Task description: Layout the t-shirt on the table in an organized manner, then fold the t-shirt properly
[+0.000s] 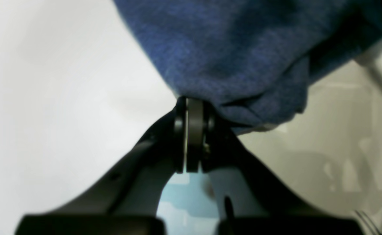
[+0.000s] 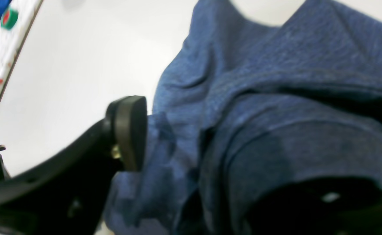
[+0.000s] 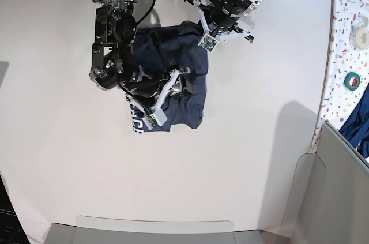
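Currently the t-shirt (image 3: 173, 82) lies bunched near the far middle of the table (image 3: 242, 157), between both arms. Left gripper (image 1: 191, 109) is pinched together on a cloth edge hanging just above its tips. Right gripper (image 2: 191, 143) has jaws apart, cloth draped between them.

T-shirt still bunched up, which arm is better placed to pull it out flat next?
Probably left: the left gripper is shut on the t-shirt's edge, while the right gripper's jaws stand apart amid loose folds.
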`<state>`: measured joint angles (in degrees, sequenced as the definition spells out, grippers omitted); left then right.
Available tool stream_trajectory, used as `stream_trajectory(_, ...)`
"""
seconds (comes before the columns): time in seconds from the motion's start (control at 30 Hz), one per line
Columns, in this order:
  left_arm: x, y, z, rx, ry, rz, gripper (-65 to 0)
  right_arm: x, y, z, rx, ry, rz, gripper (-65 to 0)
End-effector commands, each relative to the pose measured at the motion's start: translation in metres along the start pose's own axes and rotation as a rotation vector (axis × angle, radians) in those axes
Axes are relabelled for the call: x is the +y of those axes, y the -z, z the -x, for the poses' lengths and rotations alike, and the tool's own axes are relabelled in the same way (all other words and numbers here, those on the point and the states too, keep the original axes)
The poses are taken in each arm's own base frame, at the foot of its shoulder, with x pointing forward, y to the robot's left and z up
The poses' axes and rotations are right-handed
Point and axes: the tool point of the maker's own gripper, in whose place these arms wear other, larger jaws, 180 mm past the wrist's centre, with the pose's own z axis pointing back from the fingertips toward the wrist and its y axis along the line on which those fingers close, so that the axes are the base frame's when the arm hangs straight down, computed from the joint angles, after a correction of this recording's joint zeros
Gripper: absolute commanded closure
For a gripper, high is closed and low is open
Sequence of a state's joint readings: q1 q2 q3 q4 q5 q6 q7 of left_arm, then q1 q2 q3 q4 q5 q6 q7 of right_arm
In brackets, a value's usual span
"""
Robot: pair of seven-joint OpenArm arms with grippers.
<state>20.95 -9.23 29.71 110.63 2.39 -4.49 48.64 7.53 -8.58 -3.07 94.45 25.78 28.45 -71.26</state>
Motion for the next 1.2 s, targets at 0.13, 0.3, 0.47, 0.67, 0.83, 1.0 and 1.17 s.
stream_trajectory(0.13, -0.018, -0.004, 0.006, 0.012, 0.002, 0.046, 0.0, 0.038, 0.015, -0.031, -0.007, -0.181, -0.050, -37.6)
stream_trajectory(0.3, -0.018, -0.004, 0.006, 0.012, 0.002, 0.046, 0.0, 0.055, 0.027, -0.036, 0.068, -0.419, 0.032, -37.6)
stream_trajectory(0.47, -0.018, -0.004, 0.006, 0.012, 0.002, 0.046, 0.0, 0.074, 0.038, -0.031, 0.150, -0.705, 0.148, -37.6)
stream_trajectory(0.67, -0.018, 0.000, 0.016, 0.043, 0.000, 0.048, 0.0, 0.089, 0.044, -0.019, 0.212, -0.981, 0.283, -37.6)
stream_trajectory(0.83, -0.020, 0.005, 0.027, 0.075, -0.001, 0.052, 0.0, 0.087, 0.040, -0.024, 0.194, -0.976, 0.301, -37.5)
stream_trajectory(1.0, -0.021, 0.005, 0.025, 0.068, -0.006, 0.054, 0.0, 0.062, -0.003, -0.069, 0.007, -0.801, 0.384, -37.4)
stream_trajectory(1.17, -0.021, 0.005, 0.024, 0.068, -0.007, 0.053, 0.0, 0.010, -0.056, -0.102, -0.198, -0.545, 0.455, -37.4)
